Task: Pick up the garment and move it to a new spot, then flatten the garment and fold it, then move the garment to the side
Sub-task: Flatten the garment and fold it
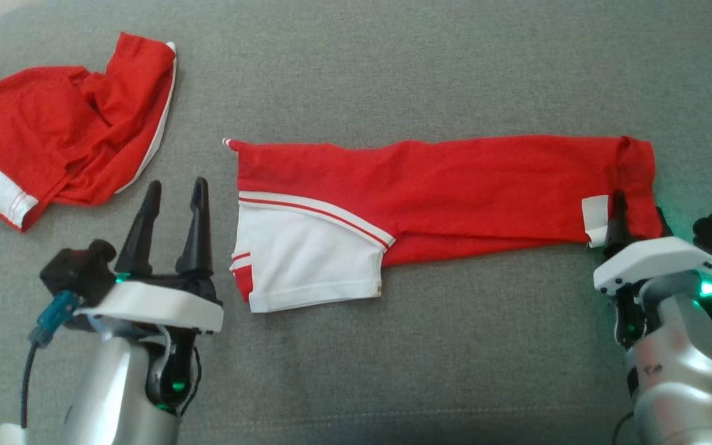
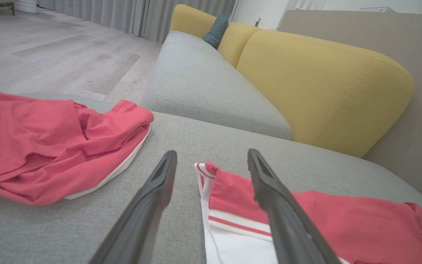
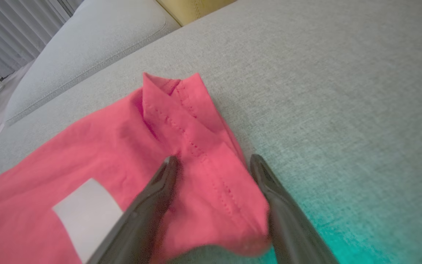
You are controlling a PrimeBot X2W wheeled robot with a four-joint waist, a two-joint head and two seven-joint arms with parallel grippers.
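Garment [image 1: 455, 185] lies sideways before us
right end effector [image 3: 214, 161] straddles its right end, left end effector [image 1: 173, 191] beside its left, both apart

Your head cam looks straight down on the grey cushion [image 1: 356, 371]; both wrist cams skim low, sharing the red garment [image 1: 455, 185].

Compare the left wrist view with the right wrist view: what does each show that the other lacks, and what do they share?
In the left wrist view, not the right: the open left pincer, a crumpled red garment, a teal cushion and the white striped end of the long red garment. In the right, not the left: the open right pincer straddling the stitched hem, a white label, a green glow. Shared: that long red garment, the grey sofa seat, the yellow backrest.
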